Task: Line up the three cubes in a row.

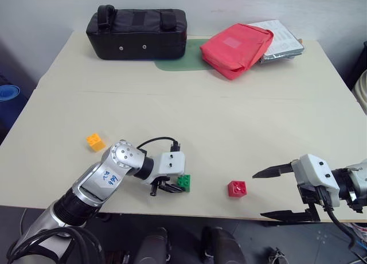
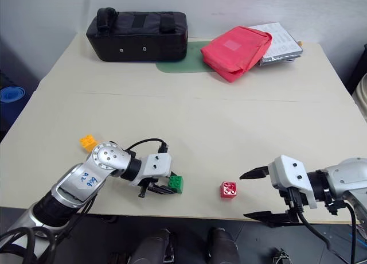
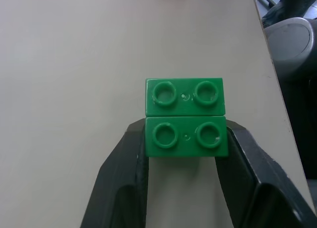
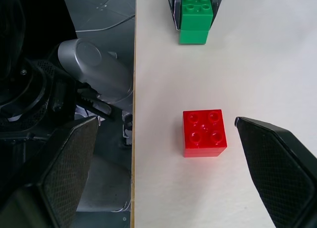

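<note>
1. We judge the three small studded plastic cubes light, rigid and smooth; the flat side walls are the best place to grip.
2. The green cube, lower centre, sits between the left gripper's black fingers, which touch its sides.
3. The red cube lies before the wide-open right gripper, the orange-yellow cube lies left.
4. The beige table is flat; a black case and a red pouch stay at the top.

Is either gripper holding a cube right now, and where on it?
The left gripper has its fingers against the two opposite side faces of the green cube, at its near half. The right gripper stands open short of the red cube, touching nothing.
</note>
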{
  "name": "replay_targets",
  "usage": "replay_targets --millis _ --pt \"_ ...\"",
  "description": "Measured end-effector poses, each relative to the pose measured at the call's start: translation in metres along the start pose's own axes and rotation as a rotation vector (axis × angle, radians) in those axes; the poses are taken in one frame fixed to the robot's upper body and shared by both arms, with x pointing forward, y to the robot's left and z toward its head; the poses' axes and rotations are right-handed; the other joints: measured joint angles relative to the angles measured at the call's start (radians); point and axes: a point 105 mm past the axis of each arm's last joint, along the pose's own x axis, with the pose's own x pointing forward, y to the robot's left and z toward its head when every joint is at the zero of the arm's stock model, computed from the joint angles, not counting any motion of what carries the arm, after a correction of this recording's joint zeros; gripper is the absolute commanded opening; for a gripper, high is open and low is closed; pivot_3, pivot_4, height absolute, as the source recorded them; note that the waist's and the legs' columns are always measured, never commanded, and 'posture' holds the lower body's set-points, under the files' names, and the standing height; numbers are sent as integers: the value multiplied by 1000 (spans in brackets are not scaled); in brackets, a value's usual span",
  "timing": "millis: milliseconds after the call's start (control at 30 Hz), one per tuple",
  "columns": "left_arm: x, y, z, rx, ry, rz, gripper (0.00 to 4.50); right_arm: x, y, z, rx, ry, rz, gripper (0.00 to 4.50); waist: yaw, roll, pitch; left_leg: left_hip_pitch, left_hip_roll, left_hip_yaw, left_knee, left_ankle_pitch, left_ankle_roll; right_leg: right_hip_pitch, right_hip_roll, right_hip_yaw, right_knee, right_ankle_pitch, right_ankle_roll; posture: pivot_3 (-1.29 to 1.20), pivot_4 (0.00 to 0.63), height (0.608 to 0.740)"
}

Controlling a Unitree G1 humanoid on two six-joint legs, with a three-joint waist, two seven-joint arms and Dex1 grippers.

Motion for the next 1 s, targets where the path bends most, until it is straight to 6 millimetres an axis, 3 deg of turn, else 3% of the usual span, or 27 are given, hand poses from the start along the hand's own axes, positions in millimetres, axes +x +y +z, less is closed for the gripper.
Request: replay_targets --millis 200,400,533,700,900,1000 --pt "1 -2 -2 -21 -1 -8 4484 0 -3 1 -10 -1 1 4500 0 0 0 0 0 0 0 0 0 0 0 0 0 0 0 0 150 740" --pt "-12 -1 -5 -107 -22 19 4484 1 -9 0 -23 -2 9 4500 -2 0 0 0 0 0 0 0 0 0 0 0 0 0 0 0 150 740" --pt "-41 4 -13 -161 -38 102 4484 1 -20 3 -29 -29 7 4500 -8 0 0 1 1 0 0 0 -1 0 0 0 0 0 -1 0 150 740" --pt "-87 4 -26 -245 -136 232 4484 0 -43 21 -49 -113 -12 4500 -9 0 0 1 1 -1 0 0 -2 0 -1 0 -1 -1 -1 0 150 740" --pt "-142 -36 -32 -365 -286 369 4484 6 -67 39 -59 -204 -2 4500 -17 0 0 1 2 -2 -1 -1 -3 0 -1 -1 -1 -1 -2 0 150 740" --pt "-156 -62 -59 -441 -220 505 4484 9 -73 44 -66 -227 30 4500 -23 1 0 2 2 -1 -1 -1 -3 0 -1 -1 -5 -1 -2 0 150 740"
